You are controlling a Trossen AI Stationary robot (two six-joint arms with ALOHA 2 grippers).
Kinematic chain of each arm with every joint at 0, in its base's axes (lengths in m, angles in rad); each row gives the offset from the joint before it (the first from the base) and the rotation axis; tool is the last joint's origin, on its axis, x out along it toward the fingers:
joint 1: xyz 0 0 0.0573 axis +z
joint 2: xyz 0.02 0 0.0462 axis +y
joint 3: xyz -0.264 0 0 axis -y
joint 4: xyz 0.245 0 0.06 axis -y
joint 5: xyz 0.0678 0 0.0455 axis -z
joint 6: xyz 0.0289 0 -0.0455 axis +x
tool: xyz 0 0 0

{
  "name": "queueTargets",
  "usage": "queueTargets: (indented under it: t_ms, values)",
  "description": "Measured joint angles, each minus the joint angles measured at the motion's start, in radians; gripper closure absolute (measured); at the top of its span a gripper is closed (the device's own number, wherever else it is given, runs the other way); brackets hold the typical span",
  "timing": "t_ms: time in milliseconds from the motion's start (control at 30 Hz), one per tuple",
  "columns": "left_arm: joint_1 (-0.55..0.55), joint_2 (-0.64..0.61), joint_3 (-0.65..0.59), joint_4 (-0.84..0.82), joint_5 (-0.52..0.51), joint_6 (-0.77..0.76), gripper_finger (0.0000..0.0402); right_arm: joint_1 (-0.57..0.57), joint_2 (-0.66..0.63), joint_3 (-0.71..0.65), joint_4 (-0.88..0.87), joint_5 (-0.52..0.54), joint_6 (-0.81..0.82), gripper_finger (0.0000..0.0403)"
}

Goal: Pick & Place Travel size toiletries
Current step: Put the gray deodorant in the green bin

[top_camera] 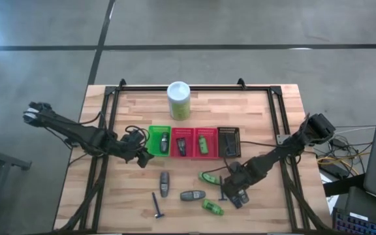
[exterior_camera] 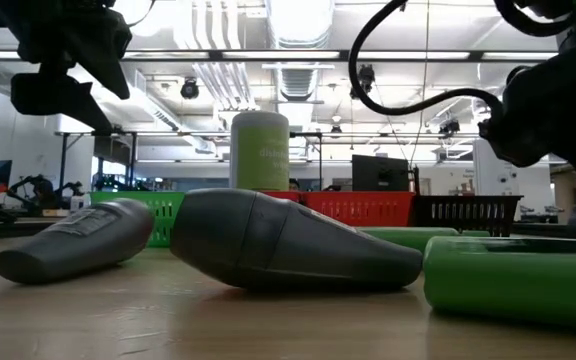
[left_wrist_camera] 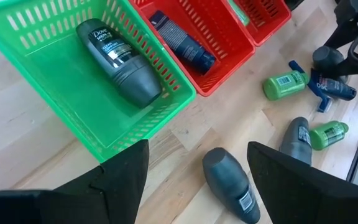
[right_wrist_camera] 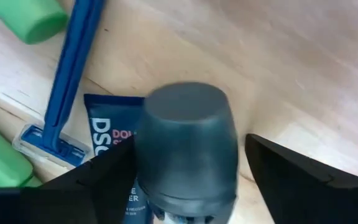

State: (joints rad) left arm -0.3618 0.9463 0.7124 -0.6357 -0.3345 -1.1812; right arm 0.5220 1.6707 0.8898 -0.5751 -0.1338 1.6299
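Observation:
In the high view, two dark grey bottles (top_camera: 165, 183) (top_camera: 192, 194), two green bottles (top_camera: 209, 177) (top_camera: 213, 207) and a blue T-shaped stick (top_camera: 156, 205) lie flat on the wood. My left gripper (top_camera: 143, 158) (left_wrist_camera: 197, 146) is open. It hovers by the green basket's near corner, above the left grey bottle (left_wrist_camera: 232, 184). My right gripper (top_camera: 237, 194) (right_wrist_camera: 191, 143) is closing on a third dark grey bottle (right_wrist_camera: 185, 124). It hangs over a dark-blue packet (right_wrist_camera: 107, 134) and a second blue stick (right_wrist_camera: 67, 81). My right gripper has the dark grey bottle between its two fingers (right_wrist_camera: 104, 180). The bottle lies along them, and its rounded cap (right_wrist_camera: 188, 109) sticks out past the fingertips toward the table. The fingers slant down from the table's right. The picture's lower edge cuts off the touching surfaces.
A row of baskets sits mid-table. The green one (top_camera: 154, 132) holds a grey bottle, one red basket (top_camera: 183, 132) a dark packet, the other red one (top_camera: 205, 131) a green bottle, and the last is black (top_camera: 229, 130). A tall white-and-green canister (top_camera: 179, 100) stands behind them. Black rails frame the table.

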Motion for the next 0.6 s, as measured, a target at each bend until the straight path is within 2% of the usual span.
queueTargets:
  t_ms: [267, 600]
  values:
    - [0.0, 0.0, 0.0, 0.0, -0.008, -0.001, 0.0124, -0.013, -0.002, -0.008, 0.006, 0.001, -0.02, 0.0205]
    - [0.0, 0.0, 0.0, 0.003, -0.008, -0.001, 0.0124, -0.017, -0.06, -0.002, 0.008, 0.006, -0.037, 0.0207]
